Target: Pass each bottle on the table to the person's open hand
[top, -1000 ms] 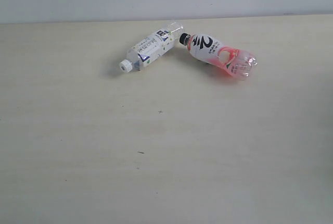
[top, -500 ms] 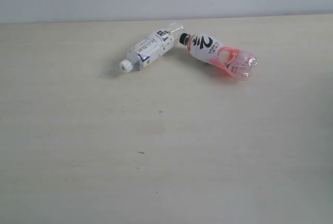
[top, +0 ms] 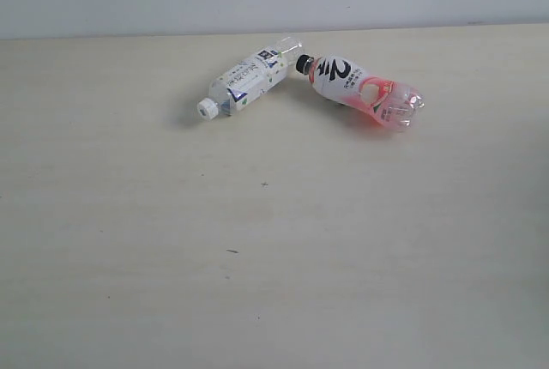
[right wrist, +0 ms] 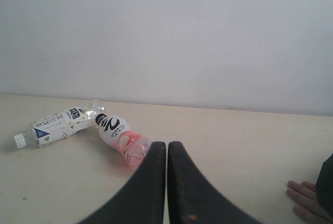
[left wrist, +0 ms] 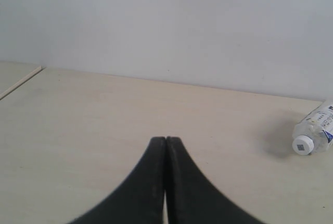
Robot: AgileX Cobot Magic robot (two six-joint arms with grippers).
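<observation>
Slim white-navy-label clear plastic btl [top: 247, 82] and pink-peach black-cap btl [top: 360, 93] lie on beige wood-grain table [top: 274, 257]. L gripper [left wrist: 166, 139], R gripper [right wrist: 167, 144]: jaws closed, empty.

Left gripper [left wrist: 165, 141] is level and pointing forward, its two black jaws pressed flat together from base to tip with nothing between them. Right gripper [right wrist: 167, 145] takes the same pose, jaws likewise closed and empty.

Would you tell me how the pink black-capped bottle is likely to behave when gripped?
The pink bottle lies on its side on the table, so a nudge would probably roll it. Its clear, waisted body looks smooth, so it may slip. Its cap sits by the white-and-navy bottle, which might get bumped.
</observation>
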